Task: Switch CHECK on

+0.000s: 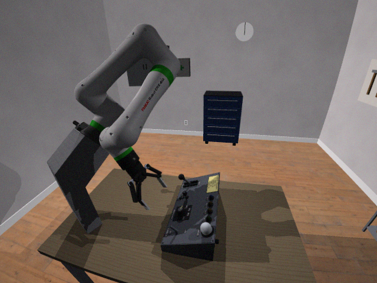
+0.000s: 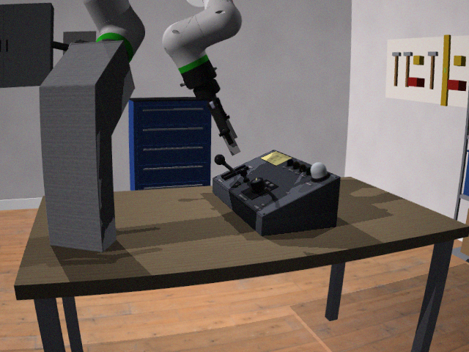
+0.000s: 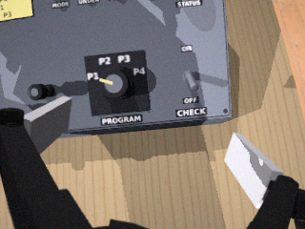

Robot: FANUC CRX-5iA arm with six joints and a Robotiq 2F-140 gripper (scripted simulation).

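The dark console [image 1: 194, 194] [image 2: 299, 212] [image 3: 57, 43] stands on the table [image 1: 121, 243] [image 2: 189, 246] [image 3: 157, 181]. In the wrist view its CHECK toggle [image 3: 191, 80] sits at the panel's lower right corner, between the ON and OFF marks, with its lever leaning toward OFF. My gripper [image 1: 155, 197] [image 2: 231, 145] [image 3: 151, 131] is open and empty. It hovers above the table just off the console's low edge, tilted toward the panel. It is apart from the console. The toggle lies ahead of it, nearer my right finger.
The PROGRAM knob [image 3: 114, 85] points at P1, left of CHECK, with a small black knob [image 3: 38, 92] further left. A ball-topped lever [image 1: 181, 176] [image 2: 218, 159], a white dome [image 1: 206, 228] [image 2: 319, 170] and a yellow label [image 1: 212, 183] are on the panel. My grey pedestal [image 1: 76, 176] [image 2: 75, 151] stands at the table's left.
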